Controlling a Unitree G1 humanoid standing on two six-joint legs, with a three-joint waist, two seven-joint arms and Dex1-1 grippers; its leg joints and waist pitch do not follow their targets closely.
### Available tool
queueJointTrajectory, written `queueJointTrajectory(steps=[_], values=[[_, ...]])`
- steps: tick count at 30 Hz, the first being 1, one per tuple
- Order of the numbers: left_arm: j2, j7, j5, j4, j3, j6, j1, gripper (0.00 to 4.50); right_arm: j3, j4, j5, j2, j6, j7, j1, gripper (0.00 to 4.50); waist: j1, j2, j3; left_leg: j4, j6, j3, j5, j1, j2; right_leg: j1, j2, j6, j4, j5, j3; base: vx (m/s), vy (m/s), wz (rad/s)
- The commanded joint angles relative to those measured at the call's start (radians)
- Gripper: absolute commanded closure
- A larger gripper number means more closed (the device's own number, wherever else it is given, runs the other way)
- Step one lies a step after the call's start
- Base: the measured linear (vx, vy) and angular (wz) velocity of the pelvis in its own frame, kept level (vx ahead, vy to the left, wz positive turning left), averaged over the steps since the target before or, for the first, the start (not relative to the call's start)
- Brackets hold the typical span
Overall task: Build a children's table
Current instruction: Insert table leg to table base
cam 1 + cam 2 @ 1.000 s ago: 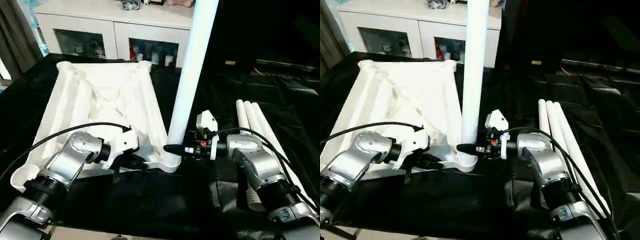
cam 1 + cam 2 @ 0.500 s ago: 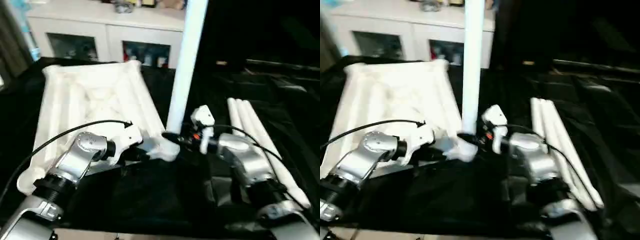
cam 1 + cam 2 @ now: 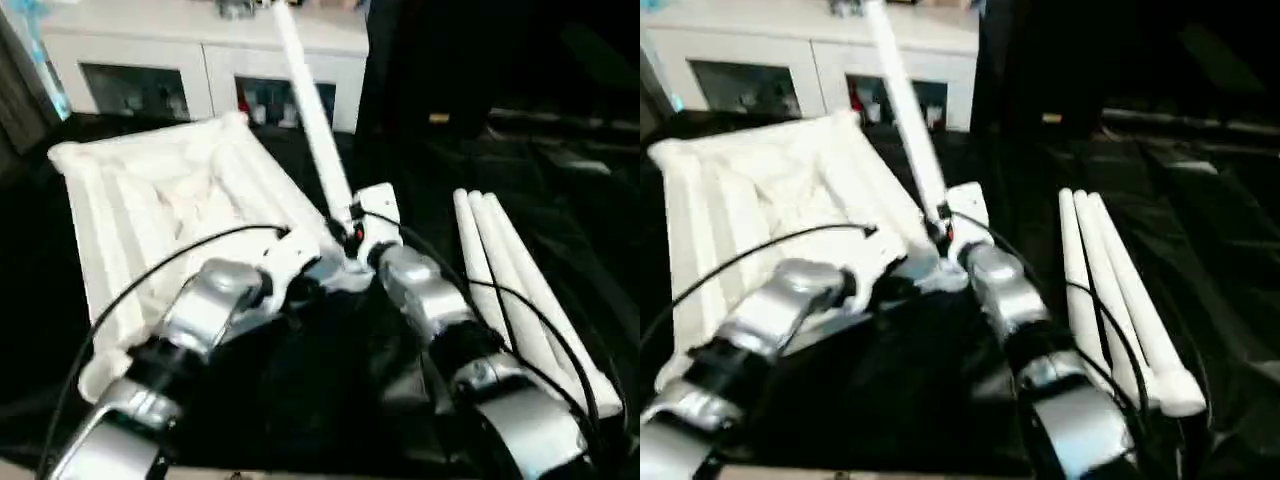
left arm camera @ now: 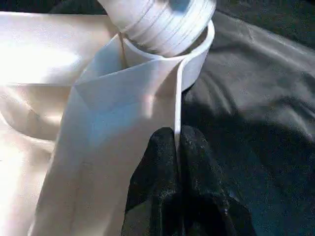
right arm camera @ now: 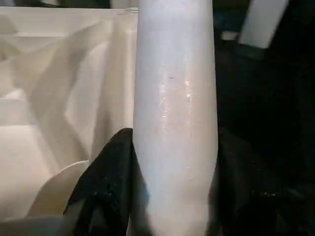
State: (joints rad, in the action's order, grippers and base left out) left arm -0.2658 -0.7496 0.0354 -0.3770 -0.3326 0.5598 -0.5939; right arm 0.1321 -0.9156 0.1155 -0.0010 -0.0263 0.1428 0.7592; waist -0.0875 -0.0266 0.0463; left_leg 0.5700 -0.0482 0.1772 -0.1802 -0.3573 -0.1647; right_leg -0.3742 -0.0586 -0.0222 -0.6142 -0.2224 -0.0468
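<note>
Tabletop (image 3: 170,215) lies ribbed side up on the black worktop (image 3: 560,140), tilted in my view. My left tool (image 4: 177,162) is clenched on the thin rim beside the near corner socket (image 4: 197,54). My right tool (image 5: 172,187) grasps the leg (image 3: 315,140) seated in that socket, leaning. Three spare legs (image 3: 510,290) lie right. No legible writing anywhere.

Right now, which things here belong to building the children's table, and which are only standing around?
Belonging to the job:
- tabletop, underside up
- leg in its corner socket, gripped by the right gripper
- three spare legs
- left gripper, pinching the tabletop's rim

Standing around:
- white glass-door cabinet
- black-draped table
</note>
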Motion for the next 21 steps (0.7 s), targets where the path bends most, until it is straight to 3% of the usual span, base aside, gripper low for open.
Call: queueJointTrajectory(steps=[1, 6, 10, 13, 14, 15, 18, 19, 21], values=[[-0.017, 0.079, 0.033, -0.001, 0.046, -0.032, -0.052, 4.50, -0.015, -0.136, -0.023, -0.009, -0.041, -0.033, -0.063, 2.62, 0.000, 0.016, -0.053, -0.072, -0.033, -0.026, -0.211, 0.008, -0.065, 0.032, -0.094, -0.193, 0.068, -0.040, 0.055, 0.000, 0.000, 0.00], [-0.056, 0.067, 0.054, 0.007, 0.029, -0.092, -0.049, 4.50, -0.065, -0.117, 0.024, 0.000, 0.036, 0.045, -0.039, 2.62, -0.002, 0.015, -0.058, -0.065, 0.005, -0.023, -0.143, 0.003, -0.068, 0.034, -0.093, -0.211, 0.057, 0.068, 0.051, 0.000, 0.000, 0.00], [-0.086, 0.016, 0.039, 0.043, 0.025, -0.157, -0.021, 4.50, -0.105, -0.027, 0.089, -0.019, 0.065, 0.154, -0.034, 2.62, 0.000, 0.012, -0.056, -0.066, 0.023, -0.024, -0.150, 0.000, -0.070, 0.039, -0.094, -0.217, 0.058, 0.048, 0.050, 0.000, 0.000, 0.00], [-0.103, -0.025, 0.029, 0.071, 0.020, -0.206, 0.004, 4.50, -0.124, 0.037, 0.130, -0.039, 0.070, 0.232, -0.031, 2.62, 0.000, 0.010, -0.061, -0.059, 0.044, -0.021, -0.096, 0.002, -0.071, 0.039, -0.093, -0.237, 0.050, 0.119, 0.049, 0.000, 0.000, 0.00], [-0.103, -0.025, 0.029, 0.071, 0.020, -0.206, 0.004, 4.21, -0.124, 0.037, 0.130, -0.039, 0.070, 0.232, -0.031, 2.62, -0.002, 0.012, -0.063, -0.056, 0.049, -0.021, -0.078, 0.001, -0.071, 0.039, -0.093, -0.240, 0.045, 0.142, 0.049, 0.000, 0.000, 0.00], [-0.105, -0.040, 0.017, 0.083, 0.024, -0.203, 0.014, 4.21, -0.132, 0.057, 0.145, -0.045, 0.069, 0.266, -0.030, 2.62, -0.003, 0.012, -0.065, -0.054, 0.055, -0.020, -0.058, 0.001, -0.071, 0.038, -0.092, -0.244, 0.043, 0.166, 0.048, 0.000, 0.000, 0.00], [-0.130, -0.118, -0.040, 0.156, 0.031, -0.173, 0.050, 3.90, -0.141, 0.136, 0.184, -0.075, 0.046, 0.366, -0.038, 2.62, -0.006, 0.008, -0.078, -0.036, 0.106, -0.019, 0.069, -0.008, -0.066, 0.044, -0.085, -0.268, 0.018, 0.358, 0.044, 0.000, 0.000, 0.00], [-0.141, -0.155, -0.079, 0.193, 0.042, -0.152, 0.068, 3.85, -0.143, 0.172, 0.200, -0.090, 0.031, 0.412, -0.044, 2.62, -0.006, 0.007, -0.073, -0.033, 0.121, -0.017, 0.088, -0.009, -0.066, 0.038, -0.082, -0.277, 0.016, 0.393, 0.043, 0.000, 0.000, 0.00], [-0.150, -0.209, -0.191, 0.262, 0.109, -0.100, 0.097, 3.62, -0.139, 0.261, 0.239, -0.129, -0.019, 0.511, -0.071, 2.62, -0.008, 0.007, -0.070, -0.032, 0.127, -0.015, 0.060, -0.009, -0.067, 0.038, -0.084, -0.288, 0.017, 0.359, 0.041, 0.000, 0.000, 0.00]])
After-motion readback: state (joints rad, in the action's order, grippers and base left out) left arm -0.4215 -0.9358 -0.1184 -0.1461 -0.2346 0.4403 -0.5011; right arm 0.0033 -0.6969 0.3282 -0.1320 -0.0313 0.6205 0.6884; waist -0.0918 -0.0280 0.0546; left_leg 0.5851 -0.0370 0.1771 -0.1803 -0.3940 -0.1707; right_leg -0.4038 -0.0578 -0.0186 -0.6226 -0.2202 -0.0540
